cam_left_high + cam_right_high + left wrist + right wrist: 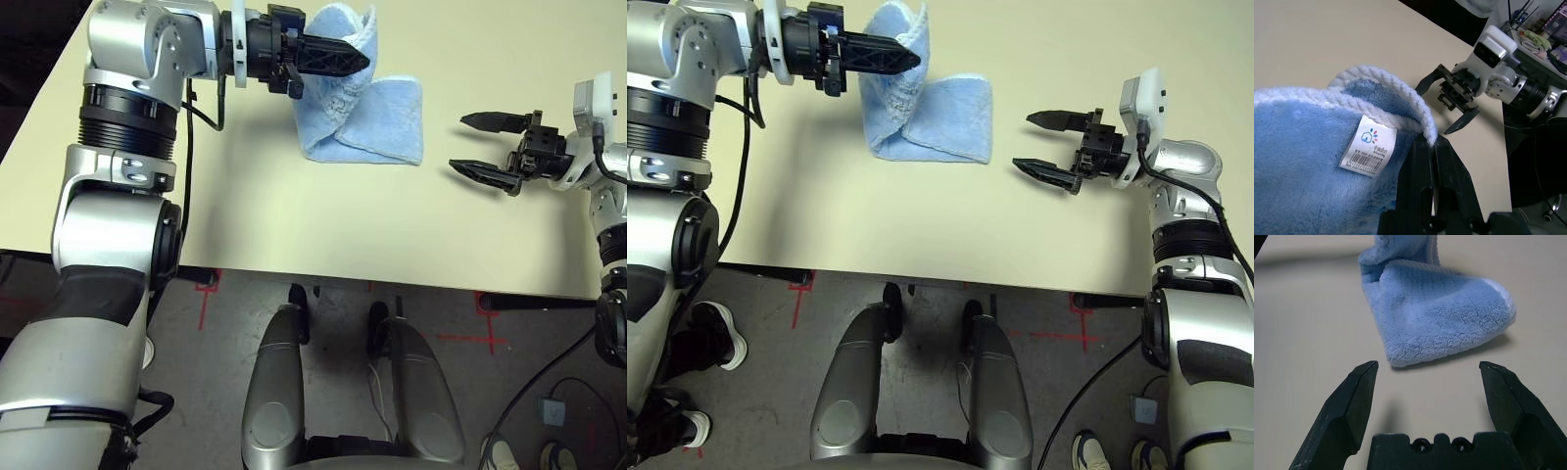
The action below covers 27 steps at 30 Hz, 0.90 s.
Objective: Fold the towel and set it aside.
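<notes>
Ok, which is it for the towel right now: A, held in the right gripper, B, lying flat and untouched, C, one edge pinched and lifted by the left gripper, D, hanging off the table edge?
C: the left gripper is shut on the towel edge, raised; the right gripper is open, apart.

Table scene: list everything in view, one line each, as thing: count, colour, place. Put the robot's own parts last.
towel: one, light blue with white edging, mid-table; one part lies on the table, one edge lifted by the left hand.
label: one, white with small print, sewn on the towel near the pinched edge.
table: one, cream, under the towel and both hands.
floor marks: several, red, on the grey floor by the table's near edge.
shoes: four, dark with white soles, on the floor off the table's near edge, two at the left and two at the right; people's.
left hand: one, black, shut on the towel's edge.
right hand: one, black, open, right of the towel, apart from it.
</notes>
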### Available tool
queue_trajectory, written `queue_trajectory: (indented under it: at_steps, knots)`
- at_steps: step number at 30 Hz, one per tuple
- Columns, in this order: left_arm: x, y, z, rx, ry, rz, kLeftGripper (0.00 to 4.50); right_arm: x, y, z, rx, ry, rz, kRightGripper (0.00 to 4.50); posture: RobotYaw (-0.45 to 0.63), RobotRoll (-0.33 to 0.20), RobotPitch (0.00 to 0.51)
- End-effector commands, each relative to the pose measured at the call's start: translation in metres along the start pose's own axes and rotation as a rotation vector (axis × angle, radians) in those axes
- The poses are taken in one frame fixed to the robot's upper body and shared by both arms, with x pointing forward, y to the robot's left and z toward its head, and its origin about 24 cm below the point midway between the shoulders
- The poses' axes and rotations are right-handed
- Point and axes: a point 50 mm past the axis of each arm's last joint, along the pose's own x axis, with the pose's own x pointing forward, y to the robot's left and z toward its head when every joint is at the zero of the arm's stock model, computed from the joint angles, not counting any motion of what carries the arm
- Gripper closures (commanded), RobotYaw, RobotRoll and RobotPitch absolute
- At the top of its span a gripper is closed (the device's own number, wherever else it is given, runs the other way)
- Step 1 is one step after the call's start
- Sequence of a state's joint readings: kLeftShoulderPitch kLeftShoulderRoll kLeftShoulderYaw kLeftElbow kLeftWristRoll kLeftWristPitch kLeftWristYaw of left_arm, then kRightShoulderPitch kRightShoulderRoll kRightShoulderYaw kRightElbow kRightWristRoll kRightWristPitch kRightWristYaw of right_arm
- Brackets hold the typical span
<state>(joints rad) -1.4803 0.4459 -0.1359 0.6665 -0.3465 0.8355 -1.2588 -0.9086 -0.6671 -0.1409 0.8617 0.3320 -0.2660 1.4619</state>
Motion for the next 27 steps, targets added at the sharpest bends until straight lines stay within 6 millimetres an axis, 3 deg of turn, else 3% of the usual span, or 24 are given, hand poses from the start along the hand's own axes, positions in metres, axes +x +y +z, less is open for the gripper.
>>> queue_trajectory:
  at_steps: [1, 12, 27]
  knots:
    - [0.015, 0.001, 0.004, 0.015, -0.017, -0.009, 4.46, -0.007, 0.003, -0.006, 0.014, 0.006, -0.016, 0.00, 0.07, 0.000, 0.377]
    - [0.048, -0.002, -0.010, -0.026, -0.015, -0.082, 4.46, -0.006, 0.003, -0.005, 0.011, 0.007, -0.015, 0.00, 0.05, 0.000, 0.380]
    - [0.064, 0.002, -0.050, -0.041, 0.129, -0.087, 4.46, 0.001, 0.004, -0.001, 0.001, 0.002, -0.001, 0.00, 0.05, 0.000, 0.379]
